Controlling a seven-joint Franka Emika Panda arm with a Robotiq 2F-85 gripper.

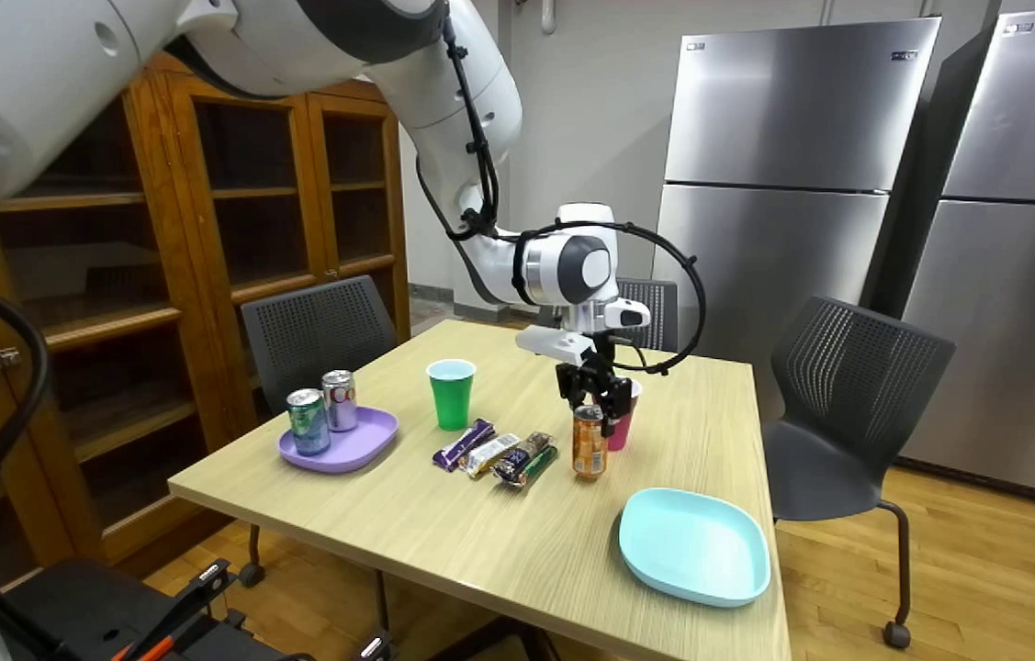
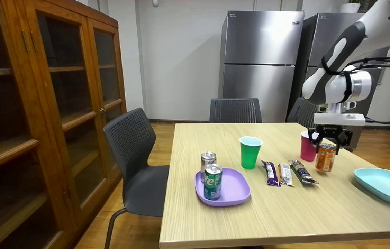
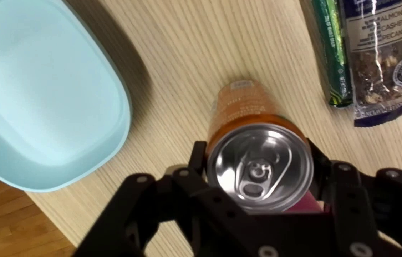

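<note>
Below your gripper [image 2: 327, 148]: pale wooden table [image 1: 480, 532]; near gripper to one side, turquoise tray [image 3: 51, 82]; well off on opposite side, purple tray [image 2: 234, 183]; between purple tray and gripper, green cup [image 1: 452, 399]; just beside gripper, pink cup [image 2: 306, 148]; pinched near top in your gripper, orange can [image 3: 245, 103]; near gripper, on green-cup side, wrapped bars [image 3: 377, 71]

The orange cylindrical metal can [image 3: 257, 142] is clasped near its top between the jaws, silver pull-tab lid [image 3: 259, 167] up.

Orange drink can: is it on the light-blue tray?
No, the gripper holds the orange drink can apart from the light-blue tray.
</note>
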